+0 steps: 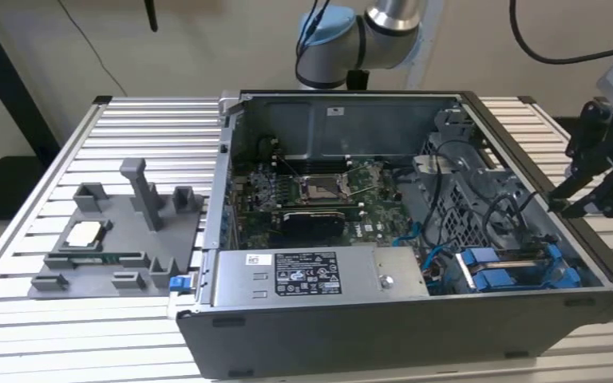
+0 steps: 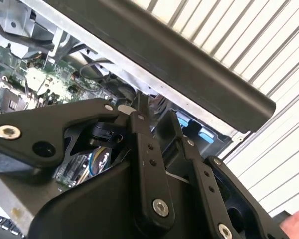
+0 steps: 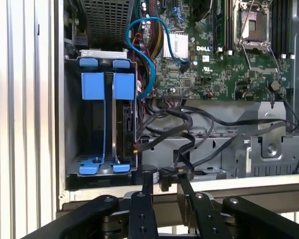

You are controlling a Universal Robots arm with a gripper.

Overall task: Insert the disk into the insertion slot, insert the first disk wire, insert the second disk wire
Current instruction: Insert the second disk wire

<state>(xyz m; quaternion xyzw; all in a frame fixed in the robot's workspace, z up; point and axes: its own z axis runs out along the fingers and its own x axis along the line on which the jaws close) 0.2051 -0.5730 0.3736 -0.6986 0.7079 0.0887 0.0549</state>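
First wrist view: the silver-grey disk (image 3: 123,85) in its blue plastic carrier sits inside the grey metal drive cage (image 3: 72,119). The black pincer (image 3: 164,183), apart and empty, hangs just outside it. Likely rigid and shock-sensitive, so grip the blue frame.

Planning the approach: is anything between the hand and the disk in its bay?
Yes. In the first wrist view the case rim lies between the hand and the disk; black cables lie close beside the disk.

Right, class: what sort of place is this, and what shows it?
Probably a robotics lab bench: a robot arm stands behind an open computer case on a slatted metal table, with a grey fixture tray beside it.
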